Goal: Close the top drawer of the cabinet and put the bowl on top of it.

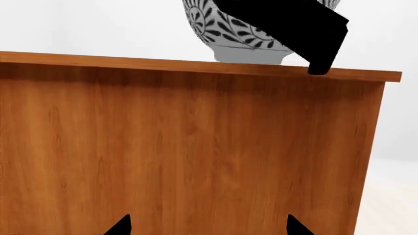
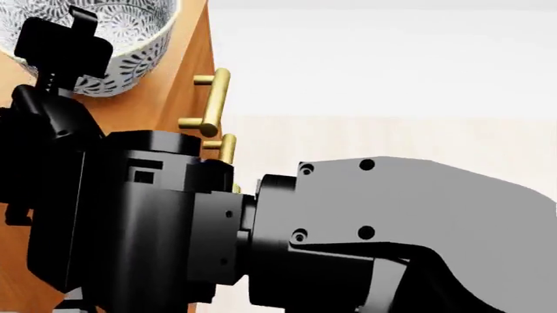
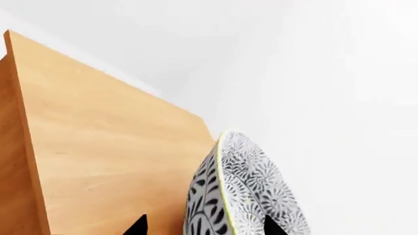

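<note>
The bowl (image 1: 222, 29), white with a dark floral pattern, stands upright on the cabinet's lighter top (image 2: 130, 111). My right gripper (image 3: 205, 229) reaches down over the bowl (image 3: 242, 196). Its fingertips straddle the rim, wide apart, with a gap to the outer wall, so it is open. In the head view it shows as a black block (image 2: 61, 45) at the bowl's (image 2: 130, 32) rim. My left gripper (image 1: 209, 230) is open and empty, facing a plain side wall of the cabinet (image 1: 196, 147). The top drawer's brass handle (image 2: 218, 98) shows, and the front looks flush.
My right arm's grey and black links (image 2: 392, 222) fill most of the head view. A second brass handle (image 2: 228, 149) sits below the top one. Pale floor (image 2: 392, 130) lies in front of the cabinet and a white wall (image 3: 313, 73) behind it.
</note>
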Available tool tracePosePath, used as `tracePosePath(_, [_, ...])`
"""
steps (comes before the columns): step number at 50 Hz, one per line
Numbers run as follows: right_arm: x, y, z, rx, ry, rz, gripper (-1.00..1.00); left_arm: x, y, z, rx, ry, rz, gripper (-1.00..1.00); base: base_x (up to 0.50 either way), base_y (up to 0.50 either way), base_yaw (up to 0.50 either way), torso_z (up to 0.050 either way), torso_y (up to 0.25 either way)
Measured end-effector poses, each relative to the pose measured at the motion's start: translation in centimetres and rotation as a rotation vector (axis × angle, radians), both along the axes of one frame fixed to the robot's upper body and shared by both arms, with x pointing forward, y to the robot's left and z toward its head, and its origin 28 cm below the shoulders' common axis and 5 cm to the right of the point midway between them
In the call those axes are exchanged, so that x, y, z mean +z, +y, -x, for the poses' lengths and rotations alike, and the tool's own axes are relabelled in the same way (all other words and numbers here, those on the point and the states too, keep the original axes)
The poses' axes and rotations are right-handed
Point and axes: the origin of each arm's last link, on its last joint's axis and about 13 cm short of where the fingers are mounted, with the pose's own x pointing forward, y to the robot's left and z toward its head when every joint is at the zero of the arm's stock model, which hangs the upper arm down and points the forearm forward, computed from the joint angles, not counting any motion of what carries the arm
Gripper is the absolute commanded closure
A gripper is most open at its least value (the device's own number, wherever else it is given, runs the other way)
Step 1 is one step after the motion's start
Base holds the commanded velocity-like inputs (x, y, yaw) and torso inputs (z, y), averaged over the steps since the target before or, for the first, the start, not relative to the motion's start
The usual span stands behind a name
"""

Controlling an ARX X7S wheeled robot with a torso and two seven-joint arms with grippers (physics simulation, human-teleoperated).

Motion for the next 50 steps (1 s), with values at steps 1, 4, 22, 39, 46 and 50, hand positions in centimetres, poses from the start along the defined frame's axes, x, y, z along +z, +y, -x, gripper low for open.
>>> tracePosePath(1, [0.3, 0.0, 0.1, -0.001, -0.006, -0.003, -1.0, 0.0, 0.0, 0.0, 0.0, 0.0, 0.0, -1.0, 0.0, 0.0, 0.0, 0.0, 0.0])
tracePosePath(4, [1.5, 0.0, 0.2, -0.009, -0.028, -0.017, -1.0, 0.0, 0.0, 0.0, 0.0, -0.001, 0.0, -1.0, 0.0, 0.0, 0.0, 0.0, 0.0])
tracePosePath(22, [12.1, -1.1, 1.8, -0.124, -0.242, -0.145, -1.0, 0.2, 0.0, 0.3, -0.002, -0.007, 0.0, -1.0, 0.0, 0.0, 0.0, 0.0, 0.0])
tracePosePath(39, [15.4, -8.9, 2.4, -0.354, -0.39, -0.163, -1.0, 0.3, 0.1, 0.5, 0.008, -0.014, 0.008, -1.0, 0.0, 0.0, 0.0, 0.0, 0.0])
tracePosePath(46, [14.2, -13.0, 2.4, -0.45, -0.383, -0.18, -1.0, 0.3, 0.2, 0.5, 0.011, -0.017, 0.011, -1.0, 0.0, 0.0, 0.0, 0.0, 0.0])
tracePosePath(50, [12.8, -15.4, 2.4, -0.505, -0.363, -0.201, -1.0, 0.3, 0.3, 0.6, 0.012, -0.018, 0.014, -1.0, 0.0, 0.0, 0.0, 0.0, 0.0])
